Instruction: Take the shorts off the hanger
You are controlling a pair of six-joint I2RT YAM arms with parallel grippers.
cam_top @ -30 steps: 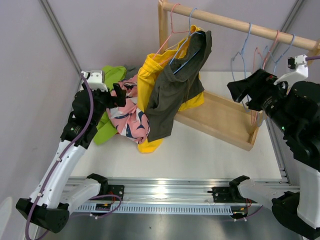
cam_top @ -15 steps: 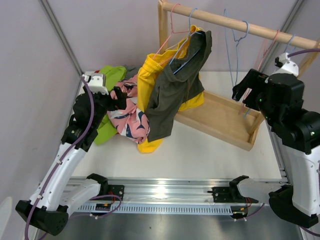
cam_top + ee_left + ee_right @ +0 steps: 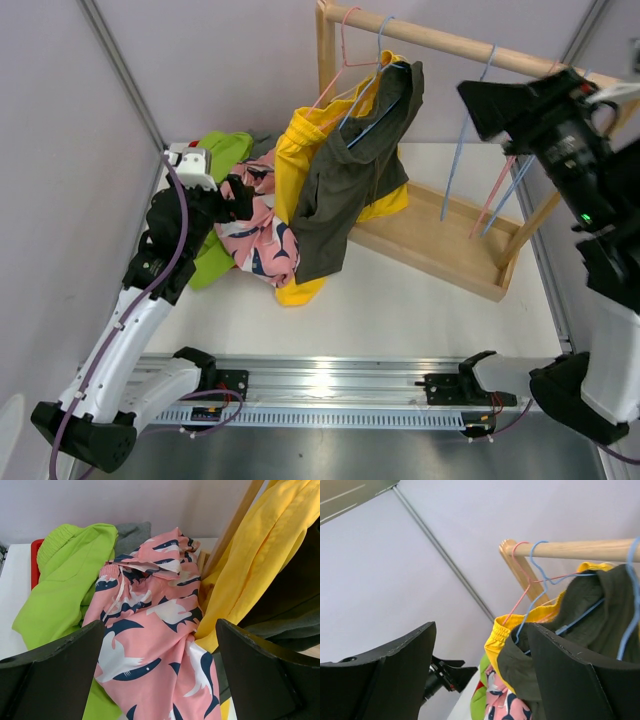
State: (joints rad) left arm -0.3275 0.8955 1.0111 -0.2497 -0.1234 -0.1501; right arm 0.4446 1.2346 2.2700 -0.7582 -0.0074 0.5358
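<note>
Three shorts already lie off the rack at the left of the table: lime green shorts, a grey pair mostly hidden behind, and pink printed shorts on top. The left gripper hovers well above the pink pair with its jaws released and nothing between them, unchanged from a second ago.

Middle: yellow shorts on a pink hanger and dark olive shorts on a blue hanger, both hooked on the rail. Two are left to take.

Right: the empty hangers now slant down toward the rack tray, possibly swinging; it is hard to tell. The right gripper has climbed from beside them to rail height and turned toward the olive pair, jaws apart and empty. It is likely lining up on the next garment; no grab has begun yet.
</note>
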